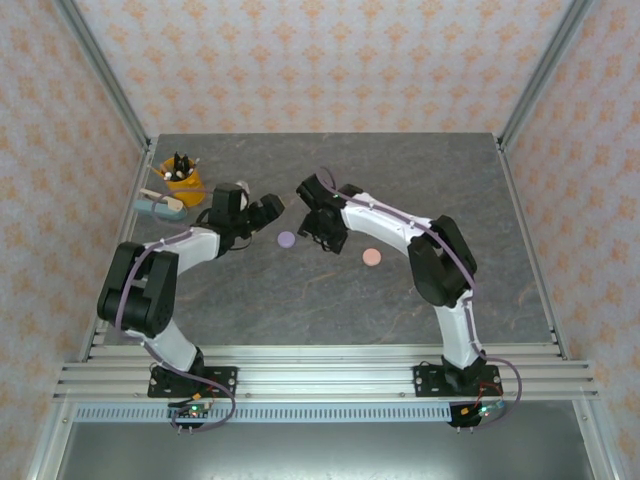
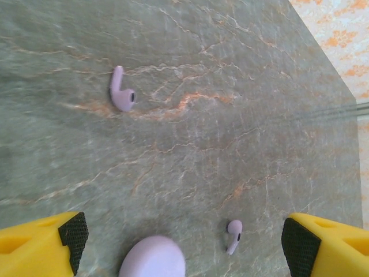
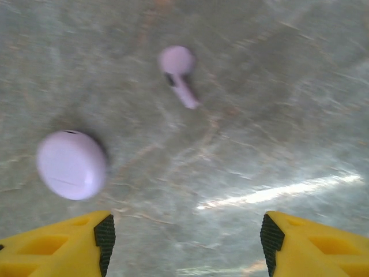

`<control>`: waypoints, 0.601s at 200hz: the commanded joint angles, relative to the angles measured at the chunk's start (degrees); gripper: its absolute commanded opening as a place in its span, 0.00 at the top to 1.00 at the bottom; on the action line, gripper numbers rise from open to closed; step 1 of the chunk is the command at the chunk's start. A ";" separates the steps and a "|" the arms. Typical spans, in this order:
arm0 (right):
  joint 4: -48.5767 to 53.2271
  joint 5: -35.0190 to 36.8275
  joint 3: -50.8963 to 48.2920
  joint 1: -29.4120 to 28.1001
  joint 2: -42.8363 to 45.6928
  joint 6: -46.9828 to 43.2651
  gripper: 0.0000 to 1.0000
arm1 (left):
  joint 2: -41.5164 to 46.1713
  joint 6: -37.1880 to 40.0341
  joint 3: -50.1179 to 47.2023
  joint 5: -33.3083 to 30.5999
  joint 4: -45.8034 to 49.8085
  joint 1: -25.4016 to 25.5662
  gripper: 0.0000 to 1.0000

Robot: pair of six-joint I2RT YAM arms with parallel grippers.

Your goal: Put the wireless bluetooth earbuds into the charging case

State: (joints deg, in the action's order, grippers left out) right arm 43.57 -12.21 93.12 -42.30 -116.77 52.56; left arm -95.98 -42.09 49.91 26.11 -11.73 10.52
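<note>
A round lilac charging case (image 1: 287,240) lies on the table between my two grippers, its lid looking shut (image 3: 72,164). One lilac earbud (image 2: 121,92) lies on the stone top ahead of my left gripper (image 2: 184,242), and a second lilac earbud (image 2: 233,234) rests close to the right finger (image 2: 297,245), beside the case (image 2: 153,258). My left gripper (image 1: 281,206) is open and holds nothing. My right gripper (image 3: 187,239) is also open and empty, above bare table, with a lilac earbud (image 3: 177,69) ahead and the case to its left. In the top view the right gripper (image 1: 312,228) hovers just right of the case.
A salmon-pink round case (image 1: 371,257) lies right of the right gripper. A yellow cup (image 1: 183,180) with tools stands at the back left, with a pale blue object (image 1: 160,207) beside it. Metal frame posts (image 1: 130,110) border the grey marbled table (image 1: 400,170).
</note>
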 commanded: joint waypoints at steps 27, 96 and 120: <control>-0.71 3.85 -8.16 0.12 9.97 -1.55 0.29 | -6.65 1.74 7.68 2.11 1.44 4.67 0.11; -0.59 5.22 -14.23 0.12 16.09 -3.60 0.28 | -11.66 2.79 10.58 1.23 3.61 6.99 0.12; -0.55 5.19 -14.90 0.12 17.16 -4.02 0.28 | -11.04 2.80 9.94 1.73 4.05 7.38 0.12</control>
State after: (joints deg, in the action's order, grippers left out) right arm 42.85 -9.17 79.15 -42.30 -102.26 49.82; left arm -107.53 -40.58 58.96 27.70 -9.32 17.26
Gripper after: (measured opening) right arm 0.718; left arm 0.879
